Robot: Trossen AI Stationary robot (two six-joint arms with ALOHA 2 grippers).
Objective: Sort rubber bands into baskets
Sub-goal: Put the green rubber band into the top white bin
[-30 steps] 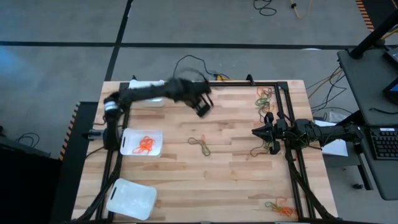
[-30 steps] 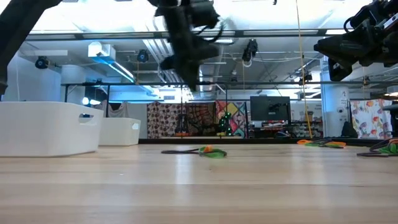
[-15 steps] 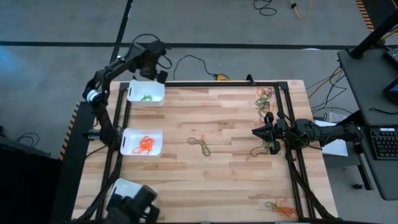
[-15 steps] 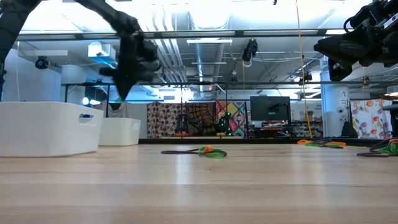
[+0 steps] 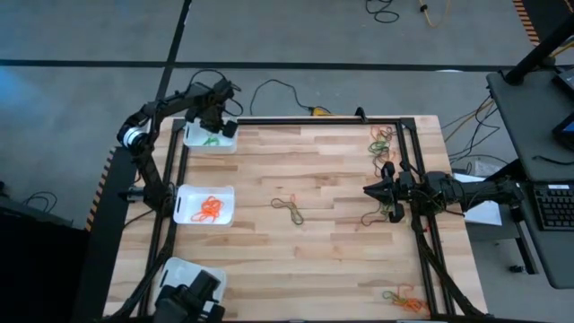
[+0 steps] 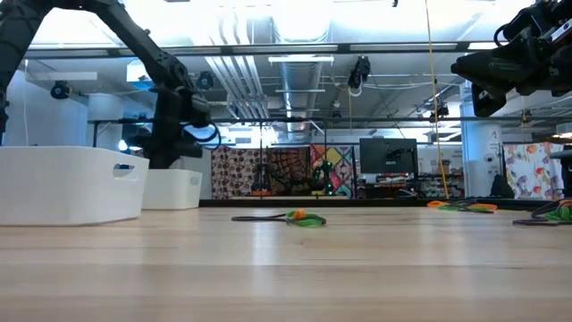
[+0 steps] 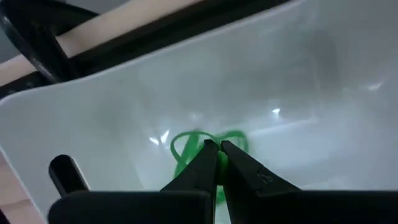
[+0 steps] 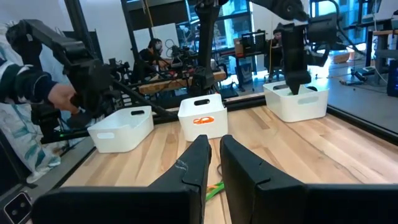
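Observation:
Three white baskets stand along the table's left edge. The far one [image 5: 211,136] holds green rubber bands, the middle one [image 5: 204,205] orange ones, and the near one [image 5: 184,283] is partly covered by a dark object. My left gripper [image 7: 216,149] reaches down into the far basket [image 7: 298,93], shut, with a green rubber band [image 7: 186,142] at its tips. My right gripper [image 5: 368,190] hovers shut and empty at the table's right side. Loose bands lie at the table's centre [image 5: 289,208]. My left gripper pinches a green rubber band [image 7: 200,142] between its two fingertips. It comes from above, pointing down into the far basket. The loop spreads out around the tips over the basket's floor; whether it rests there I cannot tell.
More loose bands lie at the far right [image 5: 383,139], beside my right gripper [image 5: 381,213] and at the near right corner [image 5: 401,298]. A black frame [image 5: 413,161] runs along the table's edges. A person [image 8: 31,93] shows beyond the left side.
My left gripper has swung from near the table's centre toward the far left corner, over the far basket, and has then gone down into it. My right arm has kept still.

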